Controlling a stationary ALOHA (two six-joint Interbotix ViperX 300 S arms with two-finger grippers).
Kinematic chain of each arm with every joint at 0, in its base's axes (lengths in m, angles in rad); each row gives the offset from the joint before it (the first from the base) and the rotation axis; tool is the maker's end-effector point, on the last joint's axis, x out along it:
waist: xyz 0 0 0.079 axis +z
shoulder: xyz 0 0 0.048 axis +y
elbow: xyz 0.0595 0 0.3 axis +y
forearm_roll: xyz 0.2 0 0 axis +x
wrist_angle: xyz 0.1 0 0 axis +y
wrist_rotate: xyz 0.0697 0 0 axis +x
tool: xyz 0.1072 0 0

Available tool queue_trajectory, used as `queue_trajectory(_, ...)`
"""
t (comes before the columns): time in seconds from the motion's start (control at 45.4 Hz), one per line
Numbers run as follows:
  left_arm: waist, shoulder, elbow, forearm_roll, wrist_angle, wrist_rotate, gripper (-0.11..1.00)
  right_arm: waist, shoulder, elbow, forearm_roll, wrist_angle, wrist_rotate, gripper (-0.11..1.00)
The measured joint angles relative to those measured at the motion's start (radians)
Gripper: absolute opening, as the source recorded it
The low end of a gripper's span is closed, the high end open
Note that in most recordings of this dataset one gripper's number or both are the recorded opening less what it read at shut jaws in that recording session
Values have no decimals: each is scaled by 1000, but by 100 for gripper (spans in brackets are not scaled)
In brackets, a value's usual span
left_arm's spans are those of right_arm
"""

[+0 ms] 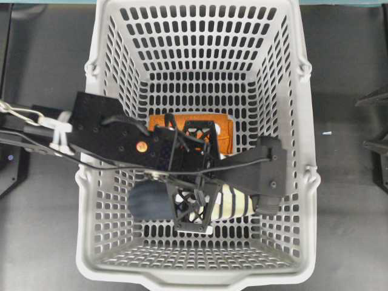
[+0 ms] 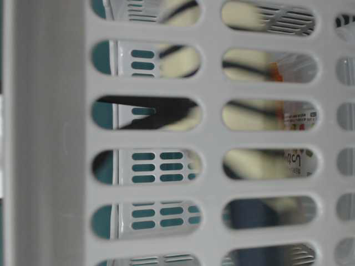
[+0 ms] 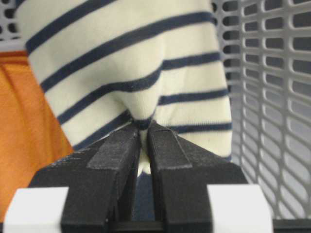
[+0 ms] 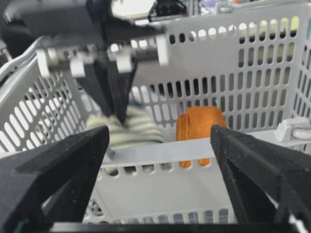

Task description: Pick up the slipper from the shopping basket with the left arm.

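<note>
1. The large light-grey plastic shopping basket with slotted lattice walls [image 1: 103, 151] fills most of the overhead view, standing on a dark tabletop [image 1: 345, 91].
2. The black left arm of bolted plates with cables and white ties [image 1: 97, 130] reaches in over the basket's left rim.
3. Its open-frame gripper [image 3: 144, 138] has its two dark pads pressed together on a pinched fold of the soft cream fabric slipper with thin navy stripes [image 3: 146, 73].
4. The slipper [image 1: 233, 203] lies inside the basket across the middle of its near half; its dark navy insole end points toward the left wall.
5. A folded orange cloth [image 1: 221, 130] lies just behind the slipper, mid-floor.
6. The right gripper [image 4: 158, 160], outside the basket's wall, has its black fingers spread wide, holding nothing.
</note>
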Motion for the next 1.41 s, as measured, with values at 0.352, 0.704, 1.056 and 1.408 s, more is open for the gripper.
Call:
queue_trajectory(0.352,0,18,-298,2,290,69,5,0,2,11,0,-3,2,80)
queue_trajectory(0.704,0,78,-422,0,410,75,5,0,2,11,0,-3,0,80)
queue_trajectory(1.056,0,78,-422,2,420,75,5,0,3,11,0,-3,2,80)
queue_trajectory(1.408,0,83,-422,2,426,81,5,0,3,11,0,-11,0,80)
